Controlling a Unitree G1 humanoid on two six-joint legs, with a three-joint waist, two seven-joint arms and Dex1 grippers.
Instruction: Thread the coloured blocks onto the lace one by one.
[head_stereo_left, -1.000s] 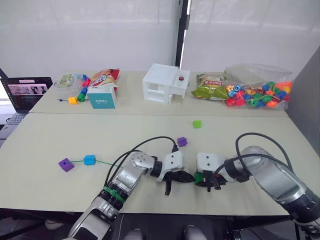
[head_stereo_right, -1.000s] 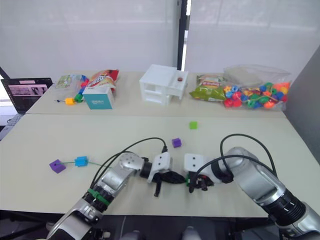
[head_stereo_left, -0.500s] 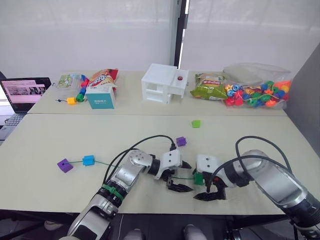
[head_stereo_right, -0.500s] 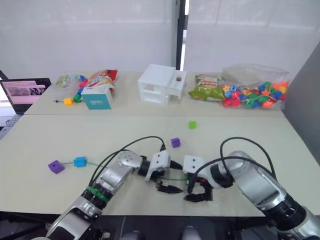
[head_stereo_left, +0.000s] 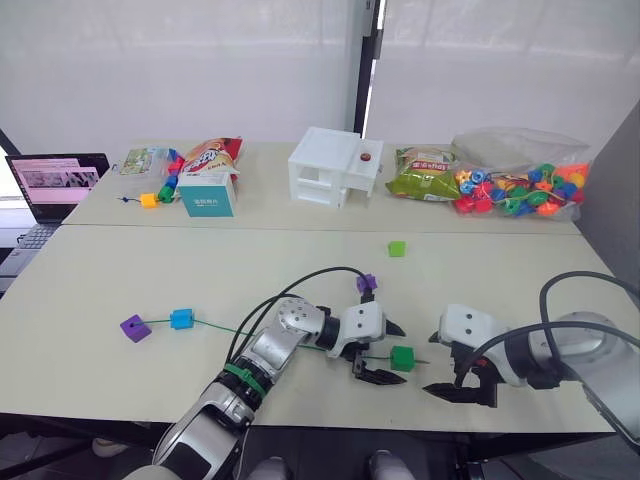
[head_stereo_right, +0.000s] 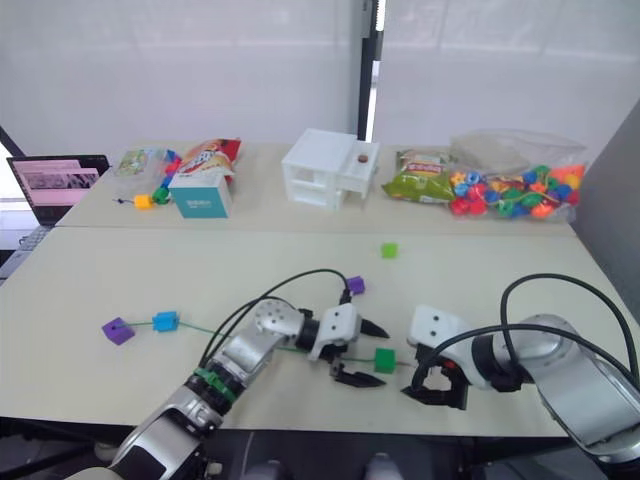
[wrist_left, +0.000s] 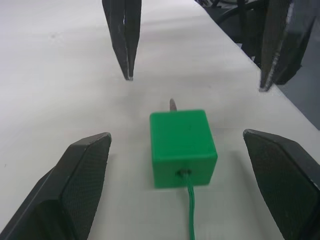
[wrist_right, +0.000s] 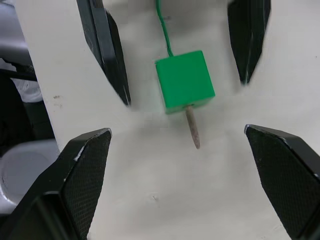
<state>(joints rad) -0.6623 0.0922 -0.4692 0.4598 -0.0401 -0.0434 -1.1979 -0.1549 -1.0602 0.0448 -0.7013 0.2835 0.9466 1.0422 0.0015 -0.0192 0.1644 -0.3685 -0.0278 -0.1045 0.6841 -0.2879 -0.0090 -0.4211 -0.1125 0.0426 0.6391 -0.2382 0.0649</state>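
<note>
Our left gripper (head_stereo_left: 378, 352) and right gripper (head_stereo_left: 458, 381) both stand with fingers spread wide, gripping nothing; between them on the pale table (head_stereo_left: 90, 290) lies the dark green plastic cube (head_stereo_left: 402, 357), the thin bright-green lace (wrist_left: 190, 215) run through it, its stiff tip (wrist_right: 192, 131) poking out; we judge three blocks threaded, counting the blue cube (head_stereo_left: 181, 319) and purple cube (head_stereo_left: 134, 328); another purple cube (head_stereo_left: 367, 283) and the light green cube (head_stereo_left: 397, 248) remain loose; we can read no writing on the far packets.

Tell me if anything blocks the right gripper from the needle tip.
Nothing visible does. The tip pokes out of the dark green block on bare table, facing the open right gripper. The open left gripper sits behind the block.
</note>
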